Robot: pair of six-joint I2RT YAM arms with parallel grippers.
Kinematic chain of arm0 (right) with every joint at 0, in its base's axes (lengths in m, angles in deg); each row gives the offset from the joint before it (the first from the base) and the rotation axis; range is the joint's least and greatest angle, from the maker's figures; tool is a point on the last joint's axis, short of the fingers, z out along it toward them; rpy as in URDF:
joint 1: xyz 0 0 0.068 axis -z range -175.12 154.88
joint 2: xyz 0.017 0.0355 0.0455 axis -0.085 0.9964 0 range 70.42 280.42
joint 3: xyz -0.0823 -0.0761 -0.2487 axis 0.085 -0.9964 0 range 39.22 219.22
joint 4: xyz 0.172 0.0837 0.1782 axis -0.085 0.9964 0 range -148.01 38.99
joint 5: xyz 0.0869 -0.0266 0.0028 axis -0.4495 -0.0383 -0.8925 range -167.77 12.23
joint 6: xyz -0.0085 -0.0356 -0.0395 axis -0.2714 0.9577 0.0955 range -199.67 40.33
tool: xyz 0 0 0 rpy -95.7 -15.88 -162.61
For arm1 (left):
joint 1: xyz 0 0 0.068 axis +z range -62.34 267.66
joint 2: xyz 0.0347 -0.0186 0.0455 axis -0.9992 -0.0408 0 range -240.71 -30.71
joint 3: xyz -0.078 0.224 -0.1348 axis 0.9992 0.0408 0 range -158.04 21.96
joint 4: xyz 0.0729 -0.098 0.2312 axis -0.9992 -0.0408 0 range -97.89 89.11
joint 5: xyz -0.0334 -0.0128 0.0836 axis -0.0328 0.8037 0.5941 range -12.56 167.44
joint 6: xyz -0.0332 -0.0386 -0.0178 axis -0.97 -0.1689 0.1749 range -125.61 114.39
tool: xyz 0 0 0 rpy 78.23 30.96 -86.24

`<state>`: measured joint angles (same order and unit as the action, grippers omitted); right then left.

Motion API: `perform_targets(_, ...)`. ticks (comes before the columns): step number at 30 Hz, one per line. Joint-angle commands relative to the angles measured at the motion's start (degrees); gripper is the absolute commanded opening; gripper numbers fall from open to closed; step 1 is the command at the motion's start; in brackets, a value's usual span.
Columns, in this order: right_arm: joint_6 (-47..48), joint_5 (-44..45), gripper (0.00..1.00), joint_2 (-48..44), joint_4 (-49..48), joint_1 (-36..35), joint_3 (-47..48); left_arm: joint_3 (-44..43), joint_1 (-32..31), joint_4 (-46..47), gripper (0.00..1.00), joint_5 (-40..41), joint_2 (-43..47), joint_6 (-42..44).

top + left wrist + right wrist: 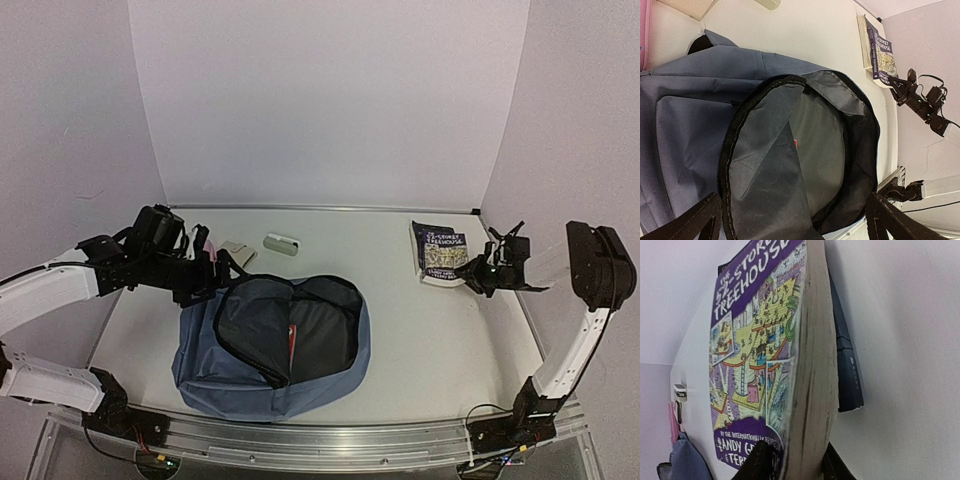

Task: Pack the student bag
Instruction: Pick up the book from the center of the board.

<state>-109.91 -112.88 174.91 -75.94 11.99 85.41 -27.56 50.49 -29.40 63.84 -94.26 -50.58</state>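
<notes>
The student bag (270, 345), dusty blue with a grey lining, lies at the front left of the table with its main compartment unzipped wide (805, 150). A sliver of red shows inside it. My left gripper (205, 265) hangs open over the bag's left side, and its black fingers (695, 220) frame the opening. A purple paperback book (441, 252) lies at the back right. My right gripper (470, 272) is shut on the book's (765, 340) near corner, one finger on the cover (757, 462) and one under it.
A white oblong case (282, 244) and a beige flat item (236, 250) lie behind the bag, with a pink object (645, 35) beside the left gripper. A dark blue thin item (845, 365) sits under the book. White walls close in the table.
</notes>
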Motion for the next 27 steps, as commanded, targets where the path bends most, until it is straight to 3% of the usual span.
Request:
perform_targets(1, -2.28, -0.52, 0.1, -7.28, 0.79, -0.09, -1.68, -2.91, 0.34, -0.27, 1.0, 0.08, -0.22, 0.59)
perform_targets(6, -5.63, -1.91, 0.0, -16.2, 0.99, -0.13, -2.69, -3.38, 0.34, -0.06, 1.0, 0.07, -0.25, 0.87)
perform_targets(9, -5.93, -3.59, 0.0, -20.92, 2.96, -0.19, -1.75, -3.44, 0.32, 0.95, 1.0, -0.38, 0.35, 1.73)
perform_targets(16, -0.07, -3.51, 0.0, -32.01, 17.11, -3.01, 2.67, -0.98, 0.35, 7.76, 1.0, -1.62, 5.3, 5.07)
perform_targets(19, 1.62, -3.42, 0.0, -36.04, 22.51, -6.63, 4.06, -1.27, 0.34, 9.07, 1.0, -3.39, 5.83, 6.47)
perform_targets(22, 3.78, -2.27, 0.0, -37.95, 28.07, -14.57, 6.71, -2.96, 0.25, 9.7, 1.0, -7.53, 3.82, 8.15)
perform_targets(27, 2.36, -3.93, 0.0, -38.69, 29.62, -24.6, 8.49, -4.88, -0.6, 13.47, 1.0, -11.42, 0.87, 8.85)
